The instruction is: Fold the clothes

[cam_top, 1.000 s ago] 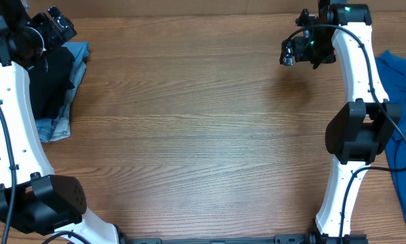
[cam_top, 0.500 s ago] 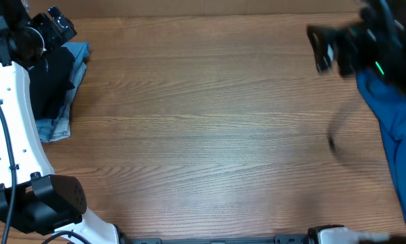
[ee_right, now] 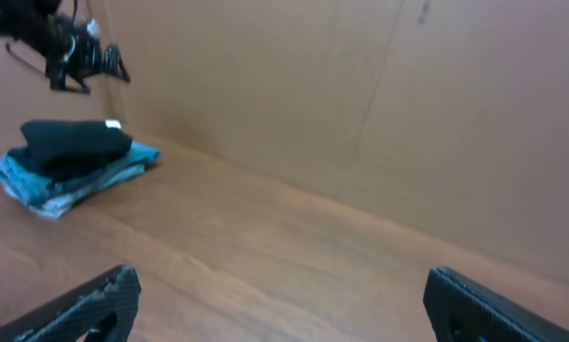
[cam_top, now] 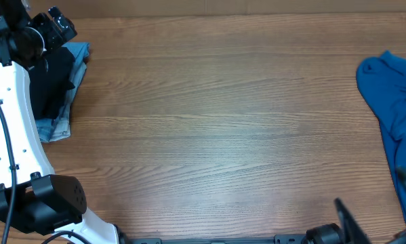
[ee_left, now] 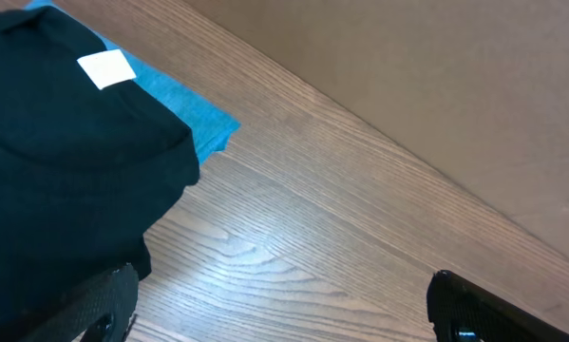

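At the front right table edge, the right arm (cam_top: 325,234) is just a blur, barely in frame. Right claw (ee_right: 282,285): wide, nothing between the fingers, bare table (cam_top: 209,135) under it. Bright blue garment (cam_top: 392,102) lies crumpled at the right edge, well apart from the rest. Far-left corner: black T-shirt (cam_top: 53,81) sits as a folded bundle on top of folded jeans (cam_top: 57,129), white tag (ee_left: 105,68) facing up. Left claw (ee_left: 282,285) hangs by the far side of that stack, wide, holding nothing. One finger (ee_left: 104,304) is over the shirt's edge; can't tell if it touches. Brown board wall (ee_right: 360,95) behind the table.
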Available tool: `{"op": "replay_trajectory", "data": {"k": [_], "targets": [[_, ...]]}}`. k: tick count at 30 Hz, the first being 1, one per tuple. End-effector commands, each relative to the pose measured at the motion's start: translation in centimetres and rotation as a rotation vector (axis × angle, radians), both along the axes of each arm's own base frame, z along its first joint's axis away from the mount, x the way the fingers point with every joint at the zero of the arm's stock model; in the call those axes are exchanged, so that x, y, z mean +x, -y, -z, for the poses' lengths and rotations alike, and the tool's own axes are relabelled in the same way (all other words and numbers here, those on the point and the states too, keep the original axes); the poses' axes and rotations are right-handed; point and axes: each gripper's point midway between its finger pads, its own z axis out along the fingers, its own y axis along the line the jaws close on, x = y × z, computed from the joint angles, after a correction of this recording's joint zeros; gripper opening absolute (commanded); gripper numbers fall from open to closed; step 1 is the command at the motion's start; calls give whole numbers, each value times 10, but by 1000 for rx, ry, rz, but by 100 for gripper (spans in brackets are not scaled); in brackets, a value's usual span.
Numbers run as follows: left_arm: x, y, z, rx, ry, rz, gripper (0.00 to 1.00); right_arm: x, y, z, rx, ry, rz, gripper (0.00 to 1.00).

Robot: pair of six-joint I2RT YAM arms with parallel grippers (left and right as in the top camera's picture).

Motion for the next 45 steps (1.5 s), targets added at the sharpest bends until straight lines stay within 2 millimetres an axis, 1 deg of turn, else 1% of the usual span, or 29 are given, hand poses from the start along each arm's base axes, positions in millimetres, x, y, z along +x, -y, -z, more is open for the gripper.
{"op": "replay_trajectory", "data": {"k": [1,4,6,9,12,17,21,24,29,32,38,41,45], "targets": [[1,2,1,-18,2,-1,100,6,0,39,-12,-25,6,100],[1,2,1,-18,2,-1,100,21,-4,65,-11,-20,6,100],[1,2,1,-17,2,-1,100,31,-6,79,-10,-18,7,100],[1,2,1,-18,2,-1,100,54,-12,105,-8,-15,8,100],[1,2,1,-18,2,-1,100,67,-16,122,9,21,6,100],[1,2,1,-18,2,-1,100,87,-20,150,38,134,10,100],[1,2,1,-17,2,-1,100,112,-25,172,53,200,9,100],[1,2,1,-18,2,-1,100,126,-31,187,68,258,-21,100],[1,2,1,-18,2,-1,100,134,-33,202,79,298,-26,100],[1,2,1,-18,2,-1,100,138,-23,207,150,270,37,100],[1,2,1,-18,2,-1,100,145,-14,224,172,234,101,100],[1,2,1,-18,2,-1,100,147,-14,232,169,222,105,100],[1,2,1,-18,2,-1,100,152,-11,253,158,180,121,100]]}}
